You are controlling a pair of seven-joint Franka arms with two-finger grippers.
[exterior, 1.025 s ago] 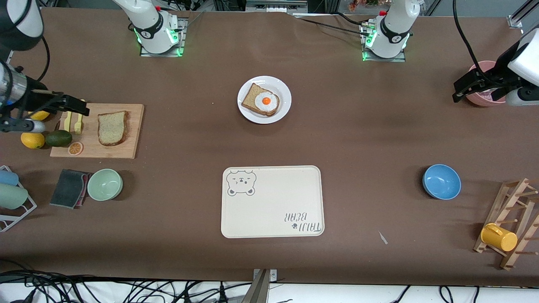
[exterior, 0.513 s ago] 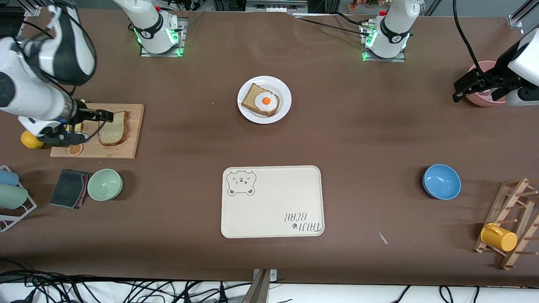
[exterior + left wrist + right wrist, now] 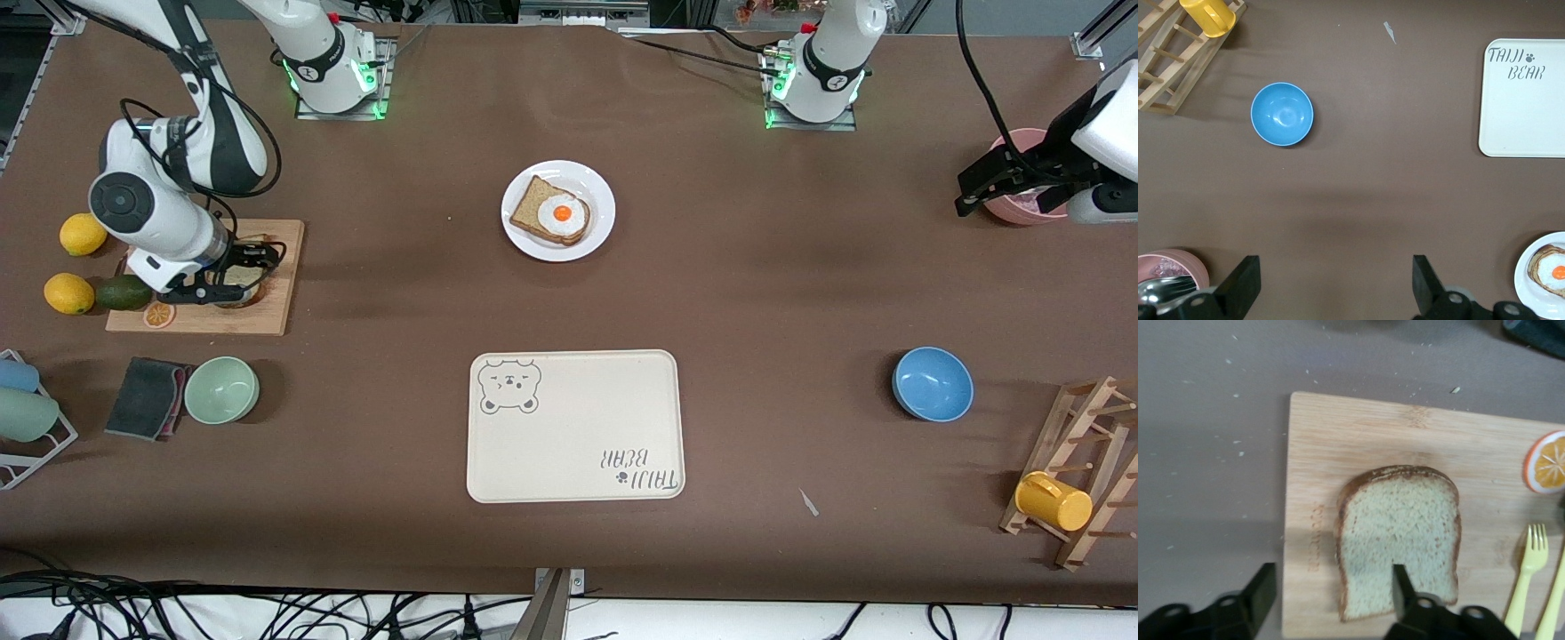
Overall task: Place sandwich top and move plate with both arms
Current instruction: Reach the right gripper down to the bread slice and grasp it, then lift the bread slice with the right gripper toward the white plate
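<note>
The sandwich top point(image 3: 1401, 533), a plain speckled bread slice, lies flat on a wooden cutting board point(image 3: 1318, 453) at the right arm's end of the table. My right gripper point(image 3: 1333, 577) hangs open low over it. One finger is over the slice and the other over the bare board beside it. In the front view the right gripper point(image 3: 249, 276) hides most of the slice. The white plate point(image 3: 602, 200) stands mid-table near the bases and carries a bread slice with a fried egg point(image 3: 560, 213). My left gripper point(image 3: 1335, 267) waits open over the left arm's end of the table.
On the board lie a yellow fork point(image 3: 1531, 567) and an orange slice point(image 3: 1548, 460). Lemons point(image 3: 82, 234), an avocado point(image 3: 123, 292) and a green bowl point(image 3: 221, 389) are close by. A cream bear tray point(image 3: 578, 427), a blue bowl point(image 3: 932, 383), a pink bowl point(image 3: 1022, 209) and a mug rack point(image 3: 1080, 471) also stand on the table.
My right arm has swung in from the table's end and come down over the cutting board and the bread slice. The left arm has not moved.
</note>
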